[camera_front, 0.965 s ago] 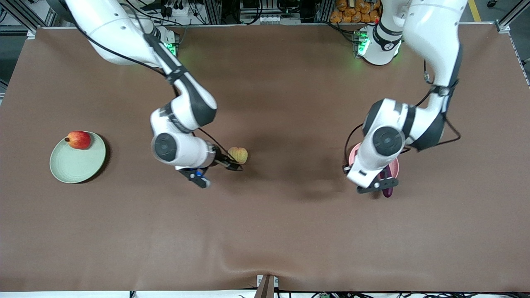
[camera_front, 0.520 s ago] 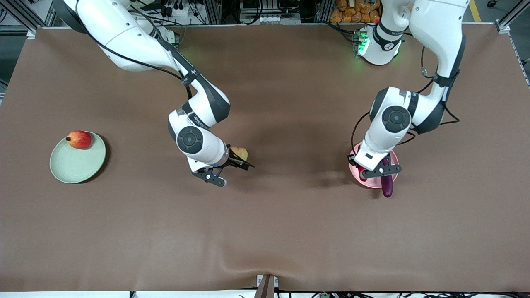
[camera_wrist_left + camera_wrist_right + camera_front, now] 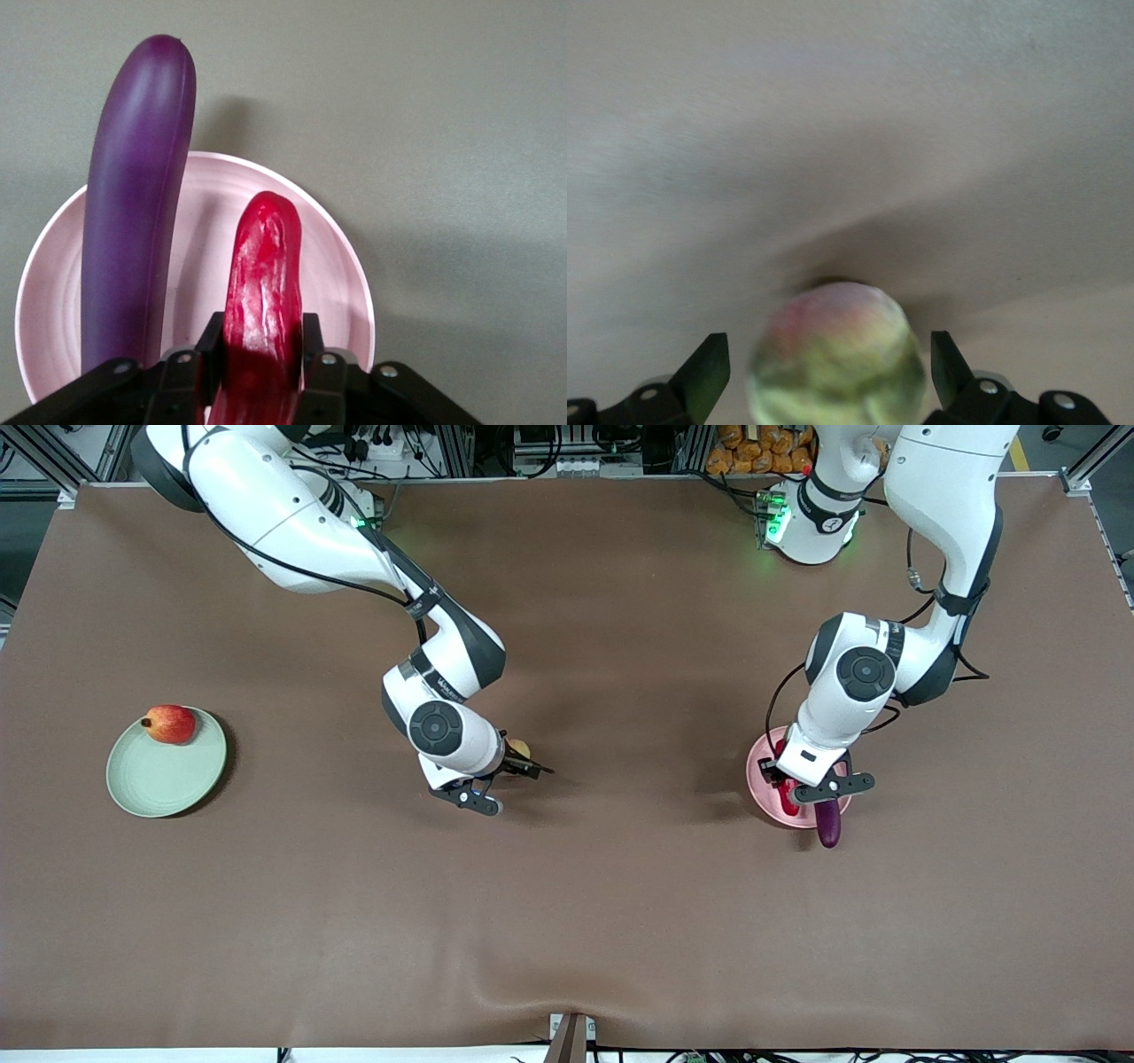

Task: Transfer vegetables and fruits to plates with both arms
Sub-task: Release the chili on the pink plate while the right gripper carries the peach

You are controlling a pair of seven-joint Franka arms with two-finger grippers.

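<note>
The eggplant (image 3: 829,825) is the nearest task item to the front camera: it lies across the pink plate (image 3: 760,766) with its rounded tip overhanging the near rim onto the table (image 3: 567,921). A nudge there could roll it off, and the left gripper (image 3: 791,791) works just beside it. That gripper is opening around the red chili pepper (image 3: 263,292), low over the same plate; the wrist view shows the pepper between both fingers (image 3: 312,341) with its free end pointing across the plate. Letting go while the pepper is tilted could send it against the eggplant or over the rim, since the plate is shallow and already half filled.

Toward the middle of the table, the right gripper (image 3: 518,766) straddles the peach (image 3: 837,354) with its fingers spread wide on either side. The wrist picture is smeared, so whether either pad touches the fruit is hard to say. A round fruit squeezed off-centre may squirt out and roll; bare tabletop all around gives it nothing to stop against.

At the right arm's end, the green plate (image 3: 155,784) holds the pomegranate (image 3: 169,724) near its rim, leaving most of the plate bare for the peach. The stretch of table between peach and green plate is unobstructed.
</note>
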